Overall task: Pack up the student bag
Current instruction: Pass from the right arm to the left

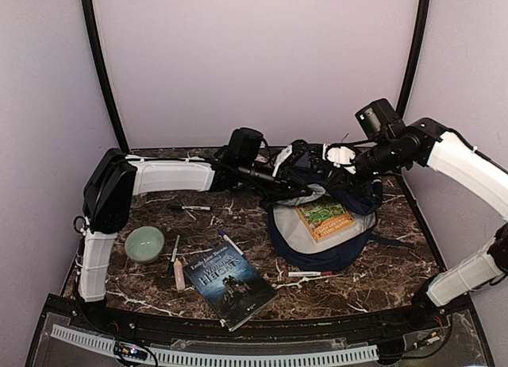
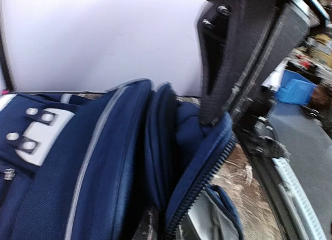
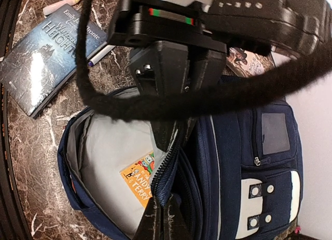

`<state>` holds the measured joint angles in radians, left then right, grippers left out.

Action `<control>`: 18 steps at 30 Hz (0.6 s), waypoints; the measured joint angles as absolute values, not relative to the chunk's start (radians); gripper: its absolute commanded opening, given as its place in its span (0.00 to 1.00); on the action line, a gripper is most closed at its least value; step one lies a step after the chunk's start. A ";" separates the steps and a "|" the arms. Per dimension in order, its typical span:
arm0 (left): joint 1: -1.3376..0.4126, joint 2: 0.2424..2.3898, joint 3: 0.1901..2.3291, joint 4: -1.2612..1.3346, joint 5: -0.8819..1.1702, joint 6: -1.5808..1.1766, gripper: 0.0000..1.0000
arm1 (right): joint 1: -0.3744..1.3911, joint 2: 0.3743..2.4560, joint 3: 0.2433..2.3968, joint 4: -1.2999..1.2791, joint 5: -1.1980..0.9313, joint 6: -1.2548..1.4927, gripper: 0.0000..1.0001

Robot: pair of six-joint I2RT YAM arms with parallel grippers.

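The soft, floppy student bag (image 1: 313,260) is being clamped at its mid-frame zipper rim by the right gripper (image 3: 163,180); whether the left gripper (image 1: 278,179) is closed cannot be told.

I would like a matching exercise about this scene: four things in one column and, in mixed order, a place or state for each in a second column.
Things:
1. green bowl
2. Wuthering Heights book
3. orange book
4. right claw

Places or states:
A. inside the open backpack
B. shut on the backpack's zipper edge
C. on the table, near its left edge
D. lying flat on the table, between bowl and backpack

Pairs: 1-C; 2-D; 3-A; 4-B
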<state>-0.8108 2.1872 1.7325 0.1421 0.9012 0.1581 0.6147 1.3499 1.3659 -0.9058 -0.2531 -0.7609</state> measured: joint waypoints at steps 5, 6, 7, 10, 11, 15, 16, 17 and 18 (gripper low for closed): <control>-0.886 2.078 1.481 0.419 0.559 0.163 0.00 | 0.596 1.328 1.299 -0.868 -0.273 -0.713 0.34; -0.907 2.065 1.441 0.472 0.471 0.178 0.00 | 0.589 1.317 1.285 -0.863 -0.289 -0.698 0.41; -0.928 2.061 1.411 0.522 0.398 0.192 0.00 | 0.580 1.304 1.274 -0.857 -0.303 -0.682 0.46; -0.995 2.061 1.339 0.674 0.152 0.252 0.00 | 0.539 1.259 1.250 -0.831 -0.341 -0.646 0.58; -1.010 2.061 1.331 0.704 0.096 0.268 0.00 | 0.519 1.242 1.243 -0.818 -0.348 -0.632 0.62; -1.045 2.061 1.329 0.844 -0.149 0.353 0.00 | 0.450 1.187 1.209 -0.765 -0.361 -0.588 0.71; -1.050 2.062 1.329 0.879 -0.206 0.381 0.00 | 0.442 1.177 1.195 -0.751 -0.361 -0.581 0.73; -1.055 2.063 1.329 0.908 -0.247 0.408 0.00 | 0.437 1.171 1.181 -0.739 -0.361 -0.572 0.74; -1.063 2.069 1.330 0.947 -0.295 0.443 0.00 | 0.437 1.166 1.166 -0.726 -0.361 -0.566 0.75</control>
<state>-1.0634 2.0686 1.3304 0.9474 -0.2951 0.4435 0.4366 1.1660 1.1656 -0.7261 -0.3614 -0.5659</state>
